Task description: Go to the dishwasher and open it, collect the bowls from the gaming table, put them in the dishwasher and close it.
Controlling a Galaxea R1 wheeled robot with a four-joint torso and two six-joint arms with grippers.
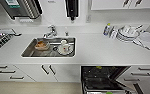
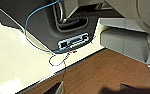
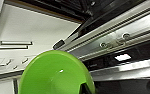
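Right wrist view has a yellow-green bowl point(image 3: 54, 75) close against the camera, its hollow facing the lens, just beside the open dishwasher point(image 3: 121, 32) and its steel rails. The right gripper seems to carry it by the rim, though whether the claw is clamped I cannot tell. In the head view the dishwasher point(image 1: 103, 77) stands open under the worktop point(image 1: 96, 50), toward its right end, right of the sink point(image 1: 49, 47). The bowl looks light, stiff and glossy, so probably slippery; a pinch across the rim suits it. The left claw's state cannot be told.

Kitchen: sink point(image 1: 28, 51) w/ tap point(image 1: 51, 31), worktop point(image 1: 98, 50), open dishwasher point(image 1: 103, 77)
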